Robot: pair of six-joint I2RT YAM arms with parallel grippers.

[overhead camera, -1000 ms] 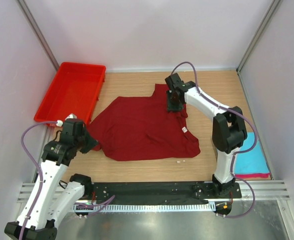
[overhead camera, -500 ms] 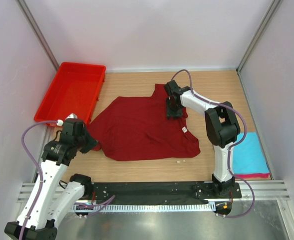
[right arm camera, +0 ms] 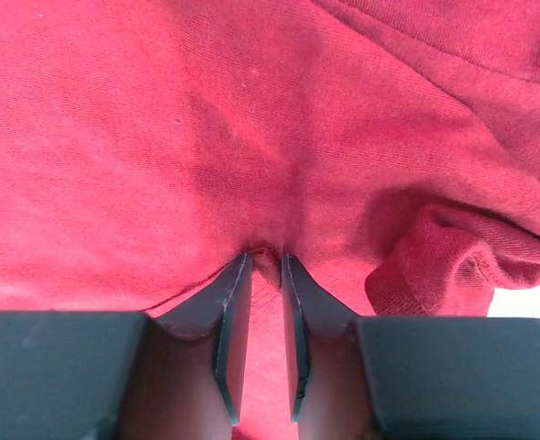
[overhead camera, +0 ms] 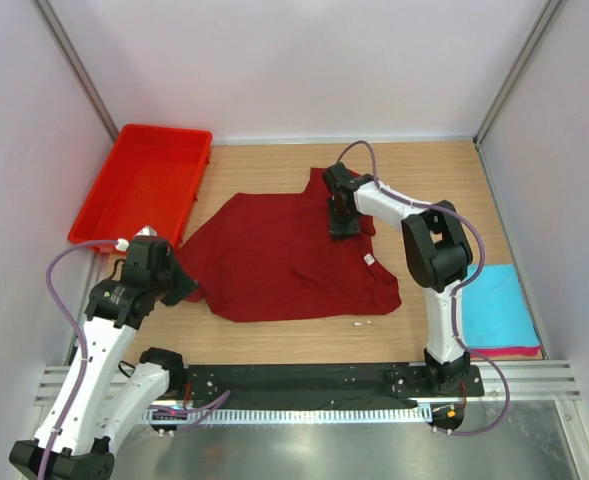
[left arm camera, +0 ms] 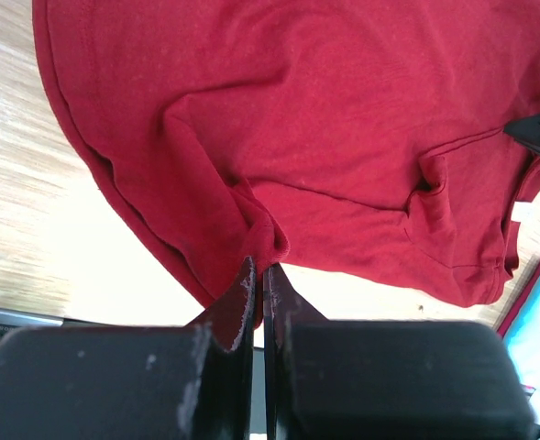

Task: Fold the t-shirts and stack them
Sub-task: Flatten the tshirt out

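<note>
A dark maroon t-shirt [overhead camera: 284, 255] lies spread out and crumpled on the wooden table. My left gripper [overhead camera: 189, 290] is shut on the shirt's near left corner; in the left wrist view the cloth [left arm camera: 343, 119] bunches into the closed fingertips of this gripper [left arm camera: 258, 266]. My right gripper [overhead camera: 342, 225] presses down on the shirt's far right part near the collar. In the right wrist view its jaws [right arm camera: 267, 258] stand narrow with a pucker of maroon cloth [right arm camera: 251, 119] pinched between the tips. A folded turquoise t-shirt [overhead camera: 499, 310] lies at the right edge, over a pink one [overhead camera: 514, 351].
A bright red plastic tray [overhead camera: 139, 190] sits at the far left against the wall. White walls with metal posts close in the table on three sides. A black rail [overhead camera: 304, 380] with both arm bases runs along the near edge.
My right gripper slid slightly left on the shirt, its elbow swung inward, and its jaws narrowed onto a pucker of cloth. The left arm held still.
</note>
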